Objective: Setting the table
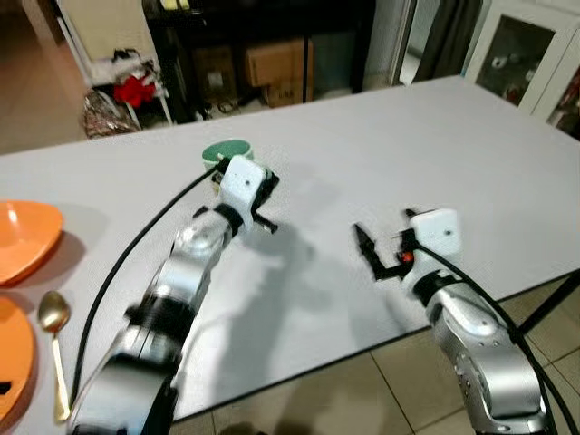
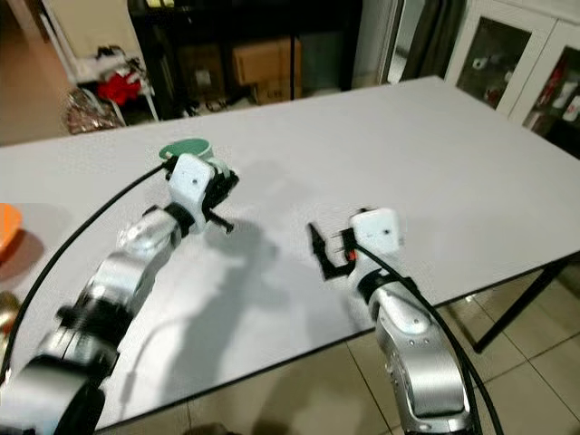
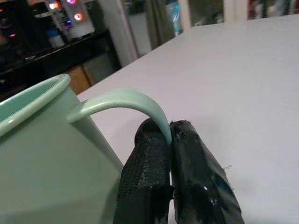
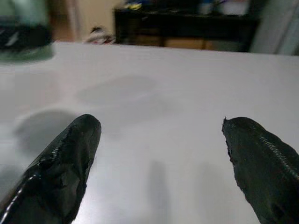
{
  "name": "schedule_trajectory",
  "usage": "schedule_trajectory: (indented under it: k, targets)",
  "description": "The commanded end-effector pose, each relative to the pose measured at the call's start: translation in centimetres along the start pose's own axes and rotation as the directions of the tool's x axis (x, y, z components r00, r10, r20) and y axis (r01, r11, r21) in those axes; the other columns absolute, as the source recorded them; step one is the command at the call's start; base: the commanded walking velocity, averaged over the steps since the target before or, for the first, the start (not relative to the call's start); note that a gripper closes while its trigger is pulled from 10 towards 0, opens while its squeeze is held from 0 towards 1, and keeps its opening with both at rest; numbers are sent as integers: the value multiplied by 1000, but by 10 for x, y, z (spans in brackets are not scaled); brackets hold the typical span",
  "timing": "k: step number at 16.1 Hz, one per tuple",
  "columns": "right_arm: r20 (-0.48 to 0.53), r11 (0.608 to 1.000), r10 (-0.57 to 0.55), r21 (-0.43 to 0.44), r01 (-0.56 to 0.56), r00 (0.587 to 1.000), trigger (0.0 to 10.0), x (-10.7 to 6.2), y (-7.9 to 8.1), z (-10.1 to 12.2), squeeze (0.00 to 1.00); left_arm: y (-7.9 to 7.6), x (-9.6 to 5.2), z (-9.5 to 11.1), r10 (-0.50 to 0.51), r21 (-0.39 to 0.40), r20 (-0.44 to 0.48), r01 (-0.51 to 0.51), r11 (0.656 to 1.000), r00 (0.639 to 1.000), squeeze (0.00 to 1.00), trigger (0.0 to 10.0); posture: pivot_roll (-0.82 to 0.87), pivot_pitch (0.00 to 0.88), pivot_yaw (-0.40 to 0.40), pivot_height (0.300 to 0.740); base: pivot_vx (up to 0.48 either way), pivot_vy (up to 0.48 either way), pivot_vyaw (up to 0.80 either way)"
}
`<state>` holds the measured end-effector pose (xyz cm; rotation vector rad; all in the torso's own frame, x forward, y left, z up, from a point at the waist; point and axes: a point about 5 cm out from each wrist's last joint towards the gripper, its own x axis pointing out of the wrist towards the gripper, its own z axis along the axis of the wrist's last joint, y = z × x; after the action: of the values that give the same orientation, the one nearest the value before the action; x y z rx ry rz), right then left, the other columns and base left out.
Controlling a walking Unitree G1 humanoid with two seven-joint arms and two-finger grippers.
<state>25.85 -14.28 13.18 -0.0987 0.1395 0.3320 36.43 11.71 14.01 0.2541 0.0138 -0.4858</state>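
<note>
A pale green mug hangs above the grey table, mostly hidden behind my left wrist. My left gripper is shut on the mug's curved handle, the two black fingers pinching it where it bends down. Over the near part of the table, to the right, my right gripper is open with nothing between its fingers. An orange bowl, an orange plate and a gold spoon lie at the table's left end.
Beyond the table's far edge stand a dark shelf with cardboard boxes and a white rack with red items. A white glass-door cabinet is at the far right. Tiled floor shows below the near edge.
</note>
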Motion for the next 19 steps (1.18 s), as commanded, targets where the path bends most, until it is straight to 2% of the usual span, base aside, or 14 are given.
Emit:
schedule_trajectory:
  k: [1, 3, 5, 6, 8, 11, 17, 18, 19]
  targets:
    - [-17, 999, 34, 1, -34, 999, 10000, 3, 1, 0, 0, 5, 3, 2, 28, 2, 5, -28, 1000, 1000, 0, 10000, 24, 0, 61, 740, 0, 0, 0]
    - [-23, 991, 118, -55, -119, 993, 10000, 3, 4, 2, 0, 5, 12, -3, 39, 3, -41, -38, 999, 998, 0, 10000, -15, 0, 86, 740, 0, 0, 0]
    - [-30, 988, 129, -87, -131, 991, 10000, -1, 4, 3, 0, 4, 16, -4, 59, 15, -48, -58, 998, 997, 0, 10000, -37, 0, 96, 740, 0, 0, 0]
    - [-32, 986, 131, -103, -133, 991, 10000, -7, 5, 2, 0, 3, 17, -6, 66, -25, -50, -67, 997, 997, 0, 10000, -45, 0, 97, 740, 0, 0, 0]
    - [-29, 985, 138, -99, -140, 990, 10000, -15, 7, 1, 0, -2, 19, -11, 66, -40, -65, -68, 997, 996, 0, 10000, -55, 0, 102, 740, 0, 0, 0]
    - [-37, 982, 154, -104, -158, 987, 10000, -19, 12, -1, 0, -10, 19, -17, 46, -76, -76, -51, 996, 996, 0, 10000, -65, 0, 113, 740, 0, 0, 0]
    - [-42, 984, 141, -102, -145, 989, 10000, -28, 17, -4, 0, -25, 15, -32, 39, -96, -92, -48, 994, 995, 4, 10000, -79, 0, 126, 740, 0, 0, 0]
    - [-42, 984, 141, -103, -145, 989, 10000, -28, 17, -3, 0, -27, 15, -33, 31, -106, -91, -41, 994, 995, 47, 10000, -80, 0, 127, 740, 0, 0, 0]
    - [-41, 984, 139, -105, -143, 989, 10000, -29, 16, -2, 0, -29, 14, -35, 25, -110, -92, -35, 993, 995, 153, 10000, -84, 0, 129, 740, 0, 0, 0]
